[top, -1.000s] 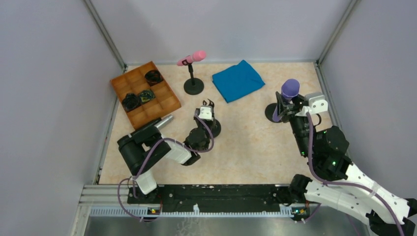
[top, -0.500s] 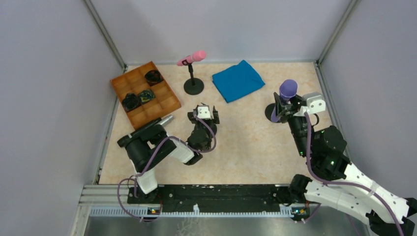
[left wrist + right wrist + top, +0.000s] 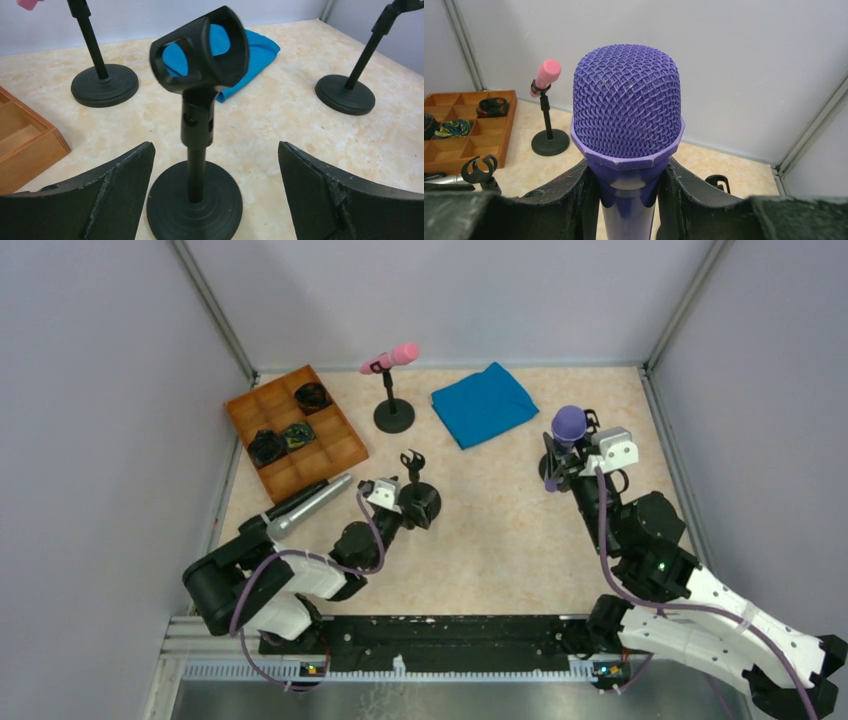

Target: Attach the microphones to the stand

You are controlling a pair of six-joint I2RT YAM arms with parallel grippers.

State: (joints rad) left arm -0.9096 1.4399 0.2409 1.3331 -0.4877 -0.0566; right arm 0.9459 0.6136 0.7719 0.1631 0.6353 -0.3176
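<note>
My right gripper (image 3: pixel 563 452) is shut on the purple microphone (image 3: pixel 626 105), head up, above the right stand's base (image 3: pixel 548 469). That stand's black clip (image 3: pixel 719 182) shows just right of my fingers (image 3: pixel 569 192). The pink microphone (image 3: pixel 392 357) sits clipped in the back stand (image 3: pixel 393 416). The middle stand (image 3: pixel 195 200) has an empty clip (image 3: pixel 205 50). My left gripper (image 3: pixel 215 147) is open just short of it, its jaws standing wide either side of the pole. A silver-grey microphone (image 3: pixel 312 504) lies on the table by my left arm.
A wooden compartment tray (image 3: pixel 335 455) with dark bundles stands at the back left. A folded blue cloth (image 3: pixel 483 403) lies at the back, between the pink microphone's stand and the right stand. Grey walls close in the table on three sides.
My left gripper has opened wide and drawn back toward the near left, away from the middle stand. My right gripper has carried the purple microphone a little left.
</note>
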